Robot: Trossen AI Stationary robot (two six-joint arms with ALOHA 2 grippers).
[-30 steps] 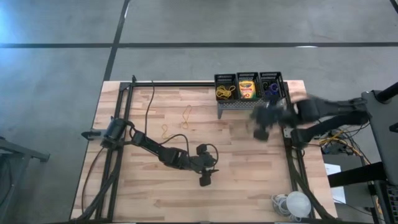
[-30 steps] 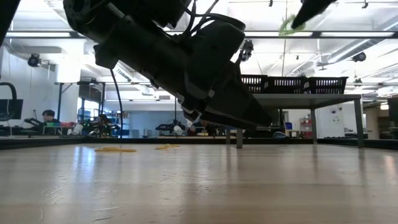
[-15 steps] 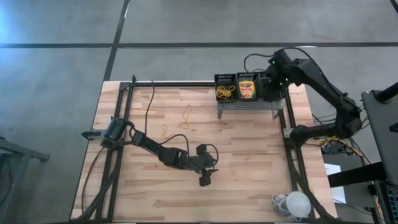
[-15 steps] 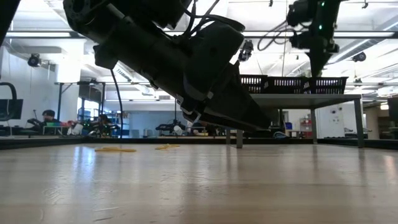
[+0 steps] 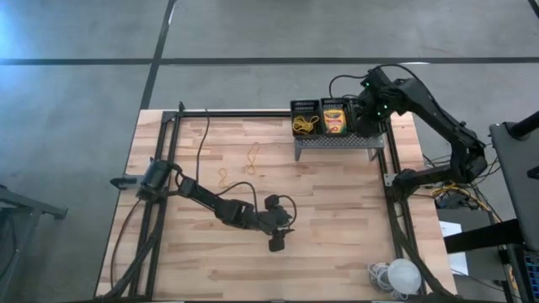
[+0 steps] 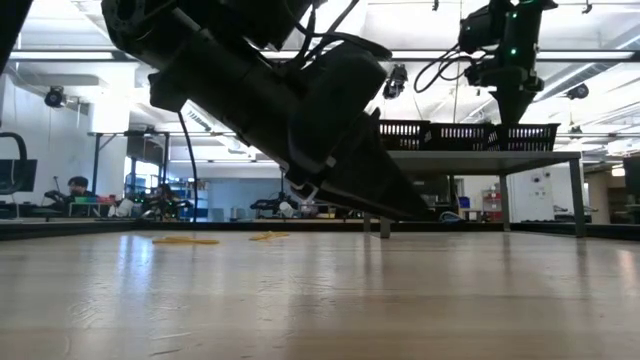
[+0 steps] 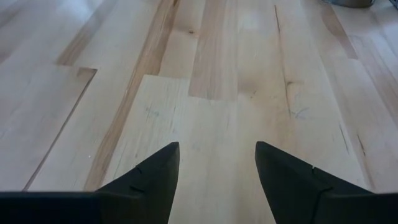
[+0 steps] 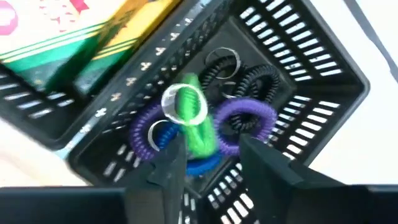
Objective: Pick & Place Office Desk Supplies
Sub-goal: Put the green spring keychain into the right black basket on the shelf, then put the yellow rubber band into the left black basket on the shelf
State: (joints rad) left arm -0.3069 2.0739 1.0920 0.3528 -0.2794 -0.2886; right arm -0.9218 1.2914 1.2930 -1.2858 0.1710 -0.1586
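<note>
High view: your right claw [image 5: 367,115] hangs over rightmost of three black mesh bins [image 5: 337,118] on grey stand [image 5: 337,141]; yellow rubber bands [image 5: 305,124] fill far-left bin, crayon box [image 5: 334,119] middle one. Left claw [image 5: 277,241] hovers low over worktop [image 5: 337,219], well apart.

Low view: two loose rubber bands [image 6: 185,240] lie on worktop.

Left wrist view: left claw open, empty.

Right wrist view: right claw open, empty; green ring [image 8: 196,118], purple rings [image 8: 245,118], black coils [image 8: 258,78] directly beneath.
</note>
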